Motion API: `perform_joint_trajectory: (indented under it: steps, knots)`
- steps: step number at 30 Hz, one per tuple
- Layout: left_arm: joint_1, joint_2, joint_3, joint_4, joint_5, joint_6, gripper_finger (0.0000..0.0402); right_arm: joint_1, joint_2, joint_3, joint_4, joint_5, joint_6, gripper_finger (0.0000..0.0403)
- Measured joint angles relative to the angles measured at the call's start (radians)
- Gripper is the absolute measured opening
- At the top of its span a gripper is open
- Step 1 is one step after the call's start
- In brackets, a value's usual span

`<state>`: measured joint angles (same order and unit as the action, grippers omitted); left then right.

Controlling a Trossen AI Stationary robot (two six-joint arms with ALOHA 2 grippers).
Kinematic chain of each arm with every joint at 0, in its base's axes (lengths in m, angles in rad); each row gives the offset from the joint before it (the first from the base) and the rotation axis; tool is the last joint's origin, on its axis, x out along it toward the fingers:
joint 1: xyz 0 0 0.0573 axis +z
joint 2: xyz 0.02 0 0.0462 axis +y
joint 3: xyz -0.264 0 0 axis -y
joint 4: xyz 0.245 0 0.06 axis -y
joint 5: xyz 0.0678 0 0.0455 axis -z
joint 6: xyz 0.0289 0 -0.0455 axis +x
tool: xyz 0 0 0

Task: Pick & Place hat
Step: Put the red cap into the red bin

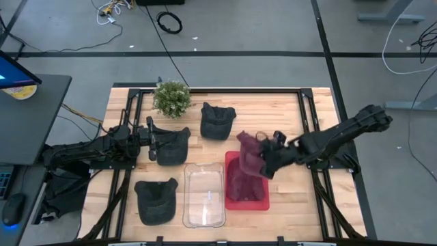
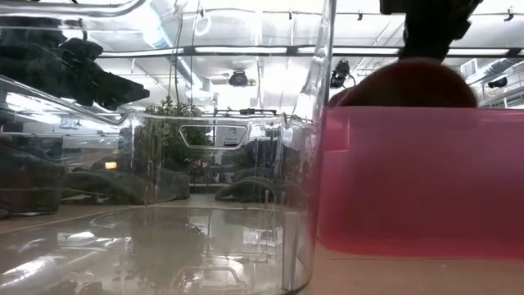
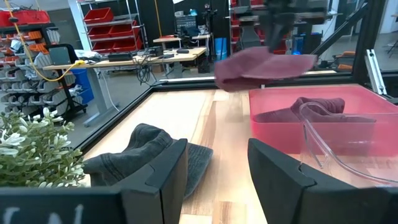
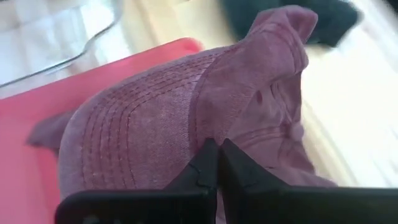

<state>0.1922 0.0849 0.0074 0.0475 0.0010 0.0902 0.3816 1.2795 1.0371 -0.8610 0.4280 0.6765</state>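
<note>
I am working over a pale wooden table (image 1: 287, 116) with grey workshop floor around it, and I take the red bin (image 1: 263, 199) as my landmark. The maroon hat (image 1: 250, 154) hangs over the bin's far edge, pinched in my right gripper (image 1: 268, 164), whose fingers are pressed together on the fabric; another maroon hat (image 3: 320, 107) already lies inside the bin. To do this well, I judge I should carry the hat over the bin's middle and lower it before letting go, so the brim does not drape over the wall. Beside the bin stands a clear bin (image 1: 203, 195). My left gripper (image 1: 151, 145) waits, fingers apart, beyond the clear bin at a dark hat (image 1: 171, 145).
</note>
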Motion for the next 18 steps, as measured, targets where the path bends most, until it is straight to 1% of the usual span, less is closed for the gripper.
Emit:
perform_joint_trajectory:
  steps: [4,12,18]
  knots:
    - [0.0,0.0,0.0,0.0,0.0,0.0,0.0172,0.058,0.09,0.072,-0.008,0.0,0.042,0.0001]
    - [0.0,0.0,0.0,0.0,0.0,0.0,0.0172,0.117,0.258,0.217,-0.035,0.002,0.097,0.0001]
    - [0.0,0.0,0.0,0.0,0.0,0.0,0.0172,0.137,0.329,0.259,-0.034,0.001,0.109,0.0002]
